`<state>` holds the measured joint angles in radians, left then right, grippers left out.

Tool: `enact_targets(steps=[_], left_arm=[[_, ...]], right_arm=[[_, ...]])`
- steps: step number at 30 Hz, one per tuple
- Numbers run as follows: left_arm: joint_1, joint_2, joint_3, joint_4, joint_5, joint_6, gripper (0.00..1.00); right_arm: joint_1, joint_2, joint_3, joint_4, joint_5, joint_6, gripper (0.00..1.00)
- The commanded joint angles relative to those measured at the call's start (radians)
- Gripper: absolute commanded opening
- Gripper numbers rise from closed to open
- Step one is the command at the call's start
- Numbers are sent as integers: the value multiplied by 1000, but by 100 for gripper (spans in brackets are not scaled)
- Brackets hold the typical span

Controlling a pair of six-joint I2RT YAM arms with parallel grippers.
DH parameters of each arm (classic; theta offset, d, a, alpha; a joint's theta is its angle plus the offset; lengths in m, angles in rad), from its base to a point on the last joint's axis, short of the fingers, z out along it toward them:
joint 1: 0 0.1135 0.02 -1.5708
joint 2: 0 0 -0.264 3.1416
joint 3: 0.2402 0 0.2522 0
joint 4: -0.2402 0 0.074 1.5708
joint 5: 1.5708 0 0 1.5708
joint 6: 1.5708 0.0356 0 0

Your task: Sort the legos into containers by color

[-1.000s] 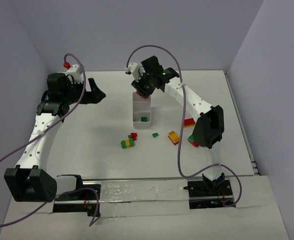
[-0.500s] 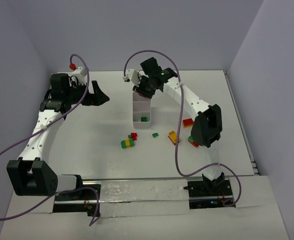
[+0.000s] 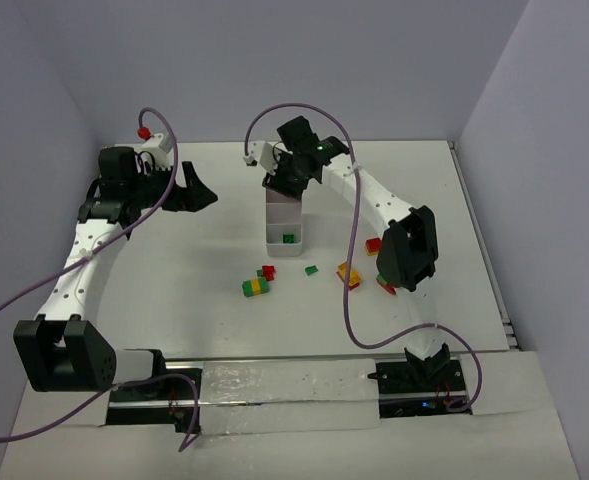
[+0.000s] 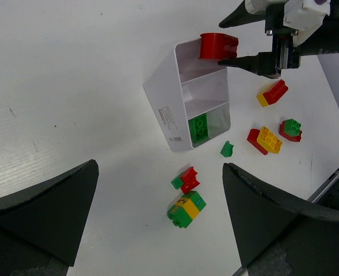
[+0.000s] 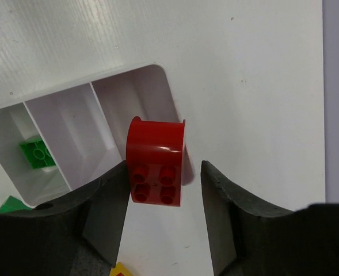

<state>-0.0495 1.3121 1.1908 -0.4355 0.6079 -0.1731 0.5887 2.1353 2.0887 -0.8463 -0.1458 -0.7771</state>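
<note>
Tray (image 3: 285,252), white, sits mid-table (image 3: 174,270) in the top view, its three compartments in a row running near to far. Right gripper (image 3: 280,184) is over the tray's far end; its jaw gap is not readable from here. Left gripper (image 3: 200,190) hangs over the table well left of the tray, jaws wide, nothing in them. Green brick (image 3: 288,238) lies in the near compartment. Loose legos lie on the table near and right of the tray: green-yellow stack (image 3: 256,287), red-green pair (image 3: 267,272), small green piece (image 3: 312,269), yellow-red stack (image 3: 348,273), red-yellow stack (image 3: 375,245). Left wrist view: red brick (image 4: 218,46) is at the rim of the far compartment with a right-gripper finger (image 4: 247,61) against it; green-on-red stack (image 4: 290,129) lies right of the tray. Right wrist view: the red brick is between the fingers (image 5: 103,201), above the outer rim of the far compartment. Jaws are partly open and wider than the brick: it meets one finger, with a clear gap to the other. Can't tell whether it is actually gripped.
</note>
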Motion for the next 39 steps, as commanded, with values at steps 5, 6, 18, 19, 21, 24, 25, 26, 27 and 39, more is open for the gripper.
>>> enact_targets(steps=[5, 6, 18, 19, 21, 24, 25, 26, 27, 39], left_arm=[[10, -7, 18, 19, 42, 11, 99], [10, -7, 18, 22, 46, 9, 99], [8, -48, -19, 34, 71, 44, 99], [8, -46, -20, 28, 87, 56, 99], [5, -30, -15, 7, 107, 80, 99], [2, -2, 4, -19, 142, 99, 99], [0, 5, 9, -25, 155, 104, 99], [-2, 12, 11, -30, 165, 109, 99], [-7, 18, 14, -36, 168, 117, 99], [-48, 48, 12, -73, 101, 162, 99]], right_arm=[[10, -69, 39, 8, -2, 17, 77], [10, -94, 19, 6, -6, 19, 81], [-214, -448, -365, -51, -6, -87, 80], [-241, -459, -416, -85, -4, -137, 78], [-306, -473, -477, -133, 4, -208, 75], [-343, -467, -587, -168, 64, -323, 72], [-351, -461, -610, -169, 85, -348, 71], [-357, -450, -626, -170, 106, -364, 70], [-361, -435, -642, -171, 123, -378, 70], [-327, -295, -633, -164, 143, -387, 71]])
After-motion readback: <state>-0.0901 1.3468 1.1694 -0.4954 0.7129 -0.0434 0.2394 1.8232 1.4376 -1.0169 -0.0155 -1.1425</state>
